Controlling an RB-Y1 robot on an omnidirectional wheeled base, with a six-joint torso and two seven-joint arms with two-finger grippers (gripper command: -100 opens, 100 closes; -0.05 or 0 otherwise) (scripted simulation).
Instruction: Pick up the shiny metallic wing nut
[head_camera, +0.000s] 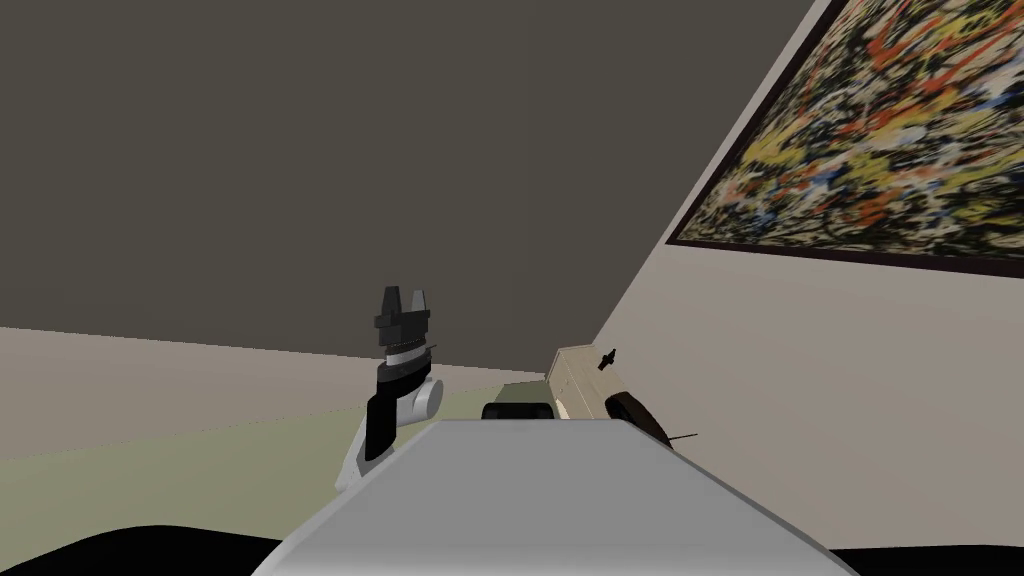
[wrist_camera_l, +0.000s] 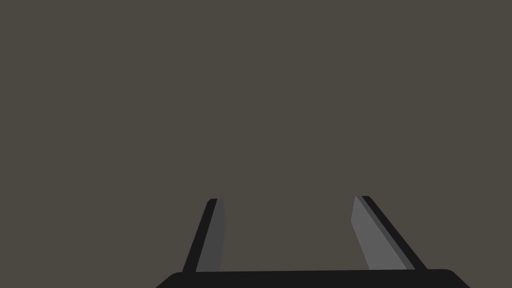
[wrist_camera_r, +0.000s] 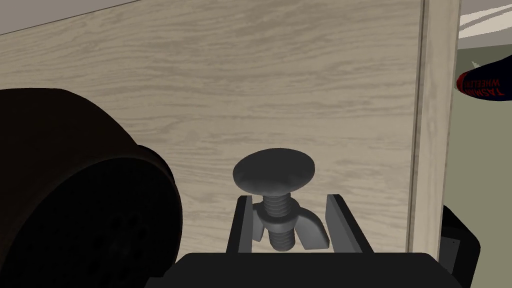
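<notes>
Head view: left gripper (head_camera: 404, 296) is raised ahead of the chest, idle, blades spread, holding nothing. Right wrist view: right gripper (wrist_camera_r: 289, 198) pinches the wing nut (wrist_camera_r: 310, 231), a blade against each wing. The nut sits on a dome-headed bolt (wrist_camera_r: 274, 172) in front of a pale wood panel (wrist_camera_r: 300, 100). Grasp looks made; the lift looks still to do.

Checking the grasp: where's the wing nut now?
In the right wrist view, the wing nut sits between the right pincer's fingers, on a round-headed bolt against pale wood.
</notes>
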